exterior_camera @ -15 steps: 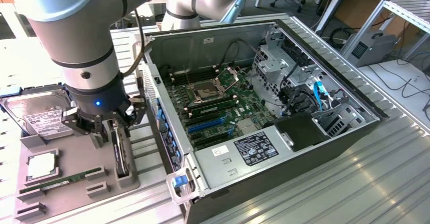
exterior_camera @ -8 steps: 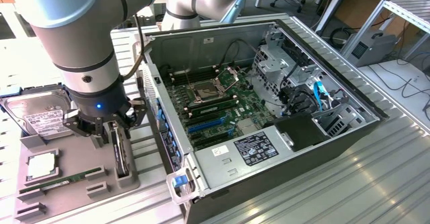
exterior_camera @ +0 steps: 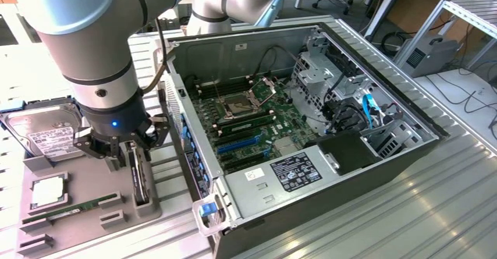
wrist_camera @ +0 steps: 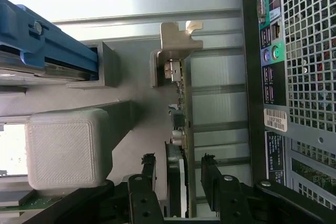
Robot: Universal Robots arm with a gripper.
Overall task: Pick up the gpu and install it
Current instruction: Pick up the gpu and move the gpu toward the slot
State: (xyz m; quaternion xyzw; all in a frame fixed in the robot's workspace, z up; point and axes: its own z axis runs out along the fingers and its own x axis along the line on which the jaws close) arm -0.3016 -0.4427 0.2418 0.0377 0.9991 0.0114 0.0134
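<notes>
Though the arm point(exterior_camera: 93, 49) hides part of the gpu point(exterior_camera: 141, 180) from outside, we see it standing on edge in the grey tray point(exterior_camera: 85, 180), along the tray edge nearest the computer case point(exterior_camera: 311, 125). It is a dark board with a silver bracket point(wrist_camera: 176, 38). Our gripper point(wrist_camera: 178, 160) straddles it, fingers point(wrist_camera: 148, 171) apart.

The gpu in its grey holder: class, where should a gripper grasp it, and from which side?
Pinch the gpu by its top long edge from straight above, one finger per flat face. It stands on edge in the holder, leaving that edge exposed.
</notes>
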